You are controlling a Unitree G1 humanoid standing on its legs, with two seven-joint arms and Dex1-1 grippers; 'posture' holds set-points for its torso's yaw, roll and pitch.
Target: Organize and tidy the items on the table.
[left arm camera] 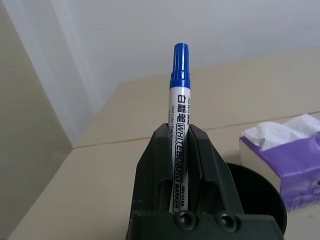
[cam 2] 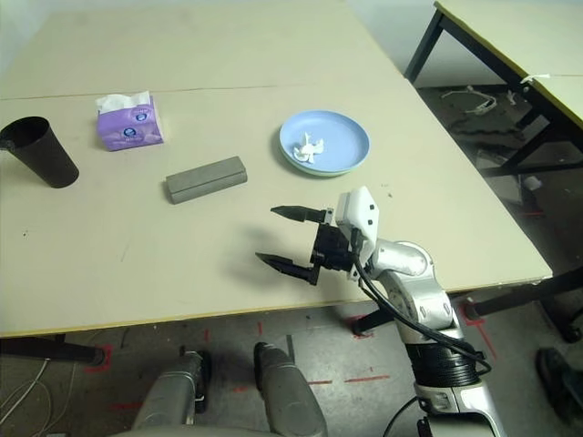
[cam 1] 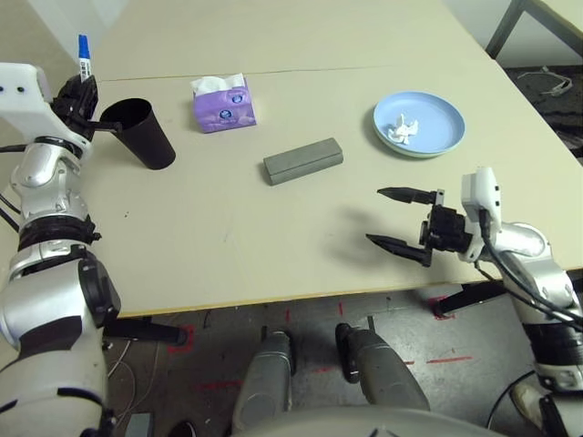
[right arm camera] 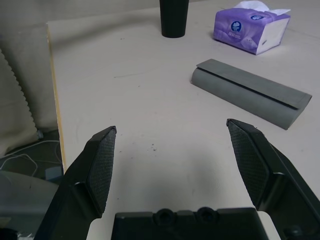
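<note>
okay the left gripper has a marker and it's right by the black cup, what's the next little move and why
Probably ease the left gripper over the black cup's open mouth, tip the blue-capped marker down and let go. The marker is clamped upright between the fingers, the cup's rim lies right beside the gripper, and the open right gripper hangs away from it, near the table's front edge.

a wide stretch of the table (cam 1: 209,246) is lying bare along the near edge, giving free passage between the two arms. the grey glasses case (cam 1: 303,161) is sitting mid-table, blocking a straight reach toward the purple tissue box (cam 1: 223,103) behind it. the black cup (cam 1: 141,133) is standing at the left, the blue plate (cam 1: 446,137) at the right, with open gaps between them all.
</note>
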